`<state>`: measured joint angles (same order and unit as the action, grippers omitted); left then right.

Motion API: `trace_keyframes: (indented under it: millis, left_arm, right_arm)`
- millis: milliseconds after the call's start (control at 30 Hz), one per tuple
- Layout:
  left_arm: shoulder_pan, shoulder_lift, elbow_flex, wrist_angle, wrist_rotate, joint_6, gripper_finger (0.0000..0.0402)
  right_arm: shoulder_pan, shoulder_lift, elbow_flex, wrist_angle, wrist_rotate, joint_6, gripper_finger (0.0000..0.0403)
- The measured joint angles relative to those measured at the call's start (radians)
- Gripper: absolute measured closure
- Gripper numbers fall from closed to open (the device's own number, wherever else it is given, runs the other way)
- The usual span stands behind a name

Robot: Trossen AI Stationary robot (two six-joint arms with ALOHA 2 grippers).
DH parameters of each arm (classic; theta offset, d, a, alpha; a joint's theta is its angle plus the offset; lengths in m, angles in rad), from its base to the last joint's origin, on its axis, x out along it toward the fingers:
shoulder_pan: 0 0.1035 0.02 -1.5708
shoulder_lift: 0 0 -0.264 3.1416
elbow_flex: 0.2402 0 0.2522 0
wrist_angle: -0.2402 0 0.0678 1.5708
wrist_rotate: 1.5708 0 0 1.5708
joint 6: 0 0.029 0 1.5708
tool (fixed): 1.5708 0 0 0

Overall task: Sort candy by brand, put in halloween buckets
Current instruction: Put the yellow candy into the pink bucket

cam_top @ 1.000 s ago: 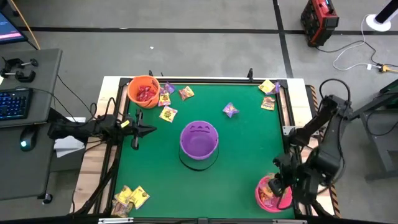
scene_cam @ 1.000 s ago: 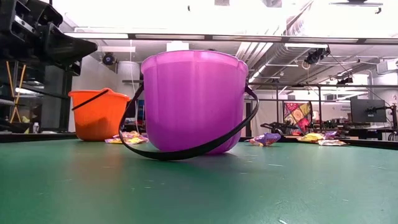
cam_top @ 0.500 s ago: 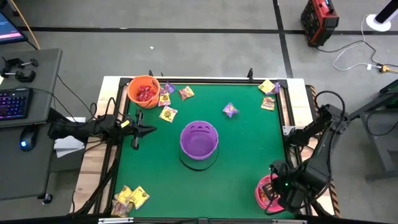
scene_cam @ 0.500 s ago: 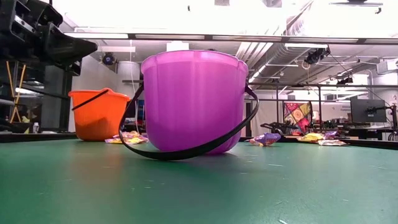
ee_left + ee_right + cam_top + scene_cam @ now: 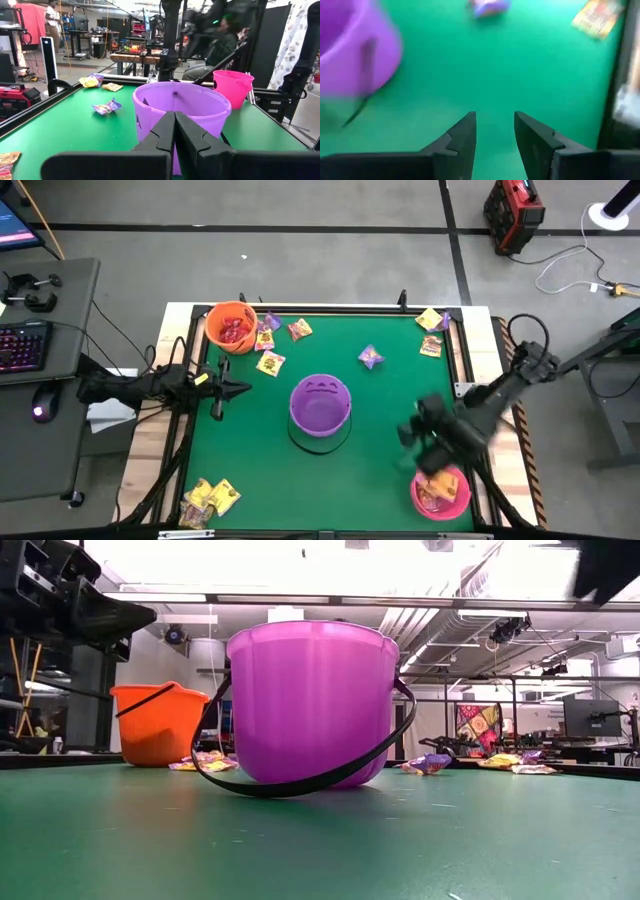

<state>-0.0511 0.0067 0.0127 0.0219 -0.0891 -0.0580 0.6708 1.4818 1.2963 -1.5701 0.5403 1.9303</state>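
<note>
Fingers on your right gripper [image 5: 495,131] stand apart with bare green showing between them, holding nothing and touching nothing; in the high view it hangs over the mat between the purple bucket [image 5: 320,404] and the pink bucket [image 5: 441,492], which already has packets in it. Your left gripper's fingers [image 5: 162,131] are pressed together and empty, parked by the table's left edge and facing the purple bucket.

The candy lies well out from there: 1 purple packet [image 5: 371,357] sits alone behind the purple bucket; yellow packets [image 5: 432,332] crowd the far right corner; more are scattered beside the orange bucket [image 5: 231,326], which holds red pieces; a yellow pile [image 5: 210,496] rests at the near left corner.

Risks, as I judge them: sweep low past the purple bucket and you could catch its loose black handle [image 5: 300,780] and drag it; the corner packets touch the table's rail [image 5: 456,330], so a pinch there may slip or lift 2 brands together.
</note>
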Motion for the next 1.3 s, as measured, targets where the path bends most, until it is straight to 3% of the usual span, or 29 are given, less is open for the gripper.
trace_keyframes:
  millis: [133,333,433,533,700,800,1300]
  left_arm:
    - [0.0,0.0,0.0,0.0,0.0,0.0,0.0401]
    - [0.0,0.0,0.0,0.0,0.0,0.0,0.0401]
    - [0.0,0.0,0.0,0.0,0.0,0.0,0.0401]
    - [0.0,0.0,0.0,0.0,0.0,-0.001,0.0401]
    - [0.0,0.0,0.0,0.0,0.0,0.0,0.0401]
    - [0.0,0.0,0.0,0.0,0.0,-0.001,0.0401]
    - [0.0,0.0,0.0,0.0,0.0,0.0,0.0401]
  right_arm:
    - [-0.23,-0.03,-0.161,0.048,0.114,-0.102,0.0279]
    - [-0.605,-0.053,-0.352,0.157,0.301,-0.096,0.0279]
    - [-0.759,-0.053,-0.412,0.315,0.325,-0.119,0.0279]
    - [-0.878,-0.053,-0.463,0.543,0.313,-0.259,0.0279]
    - [-0.978,-0.053,-0.52,0.945,0.321,-0.615,0.0279]
    - [-1.029,-0.053,-0.537,1.07,0.325,-0.748,0.0279]
    - [-1.169,-0.053,-0.696,1.08,0.354,-0.492,0.0279]
